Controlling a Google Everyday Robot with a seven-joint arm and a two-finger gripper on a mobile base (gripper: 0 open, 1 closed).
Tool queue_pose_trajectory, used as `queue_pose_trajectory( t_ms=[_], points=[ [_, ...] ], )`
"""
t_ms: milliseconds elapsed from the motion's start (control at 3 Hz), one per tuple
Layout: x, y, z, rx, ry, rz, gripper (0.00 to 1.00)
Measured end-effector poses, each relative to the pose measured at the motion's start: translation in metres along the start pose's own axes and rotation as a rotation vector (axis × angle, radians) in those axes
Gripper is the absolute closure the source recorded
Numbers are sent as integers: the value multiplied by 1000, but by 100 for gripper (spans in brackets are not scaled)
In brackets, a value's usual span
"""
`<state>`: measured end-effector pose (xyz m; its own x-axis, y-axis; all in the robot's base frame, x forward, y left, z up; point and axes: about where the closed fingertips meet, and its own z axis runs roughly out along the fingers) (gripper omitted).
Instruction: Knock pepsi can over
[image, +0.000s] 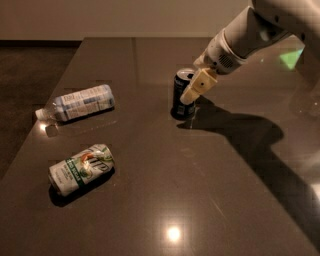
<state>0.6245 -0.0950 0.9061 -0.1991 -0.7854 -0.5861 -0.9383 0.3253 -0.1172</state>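
Note:
The pepsi can (180, 93), dark navy with a silver top, stands near the middle of the dark table (160, 200). My gripper (194, 89), with cream fingers on a white arm reaching in from the upper right, presses against the can's right side near its top and covers part of it.
A clear plastic bottle (79, 103) lies on its side at the left. A white-and-green can (81, 169) lies on its side at the front left. The table's left edge runs beside both. The arm's shadow falls across the table at the right.

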Motion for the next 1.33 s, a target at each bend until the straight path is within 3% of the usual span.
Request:
queue_pose_trajectory(
  t_ms=[667,1000,1333],
  points=[
    [-11,7,-5,-45,-37,-8,67],
    [-12,5,-20,-50,30,-22,90],
    [-5,6,-40,-51,177,-51,100]
  ],
)
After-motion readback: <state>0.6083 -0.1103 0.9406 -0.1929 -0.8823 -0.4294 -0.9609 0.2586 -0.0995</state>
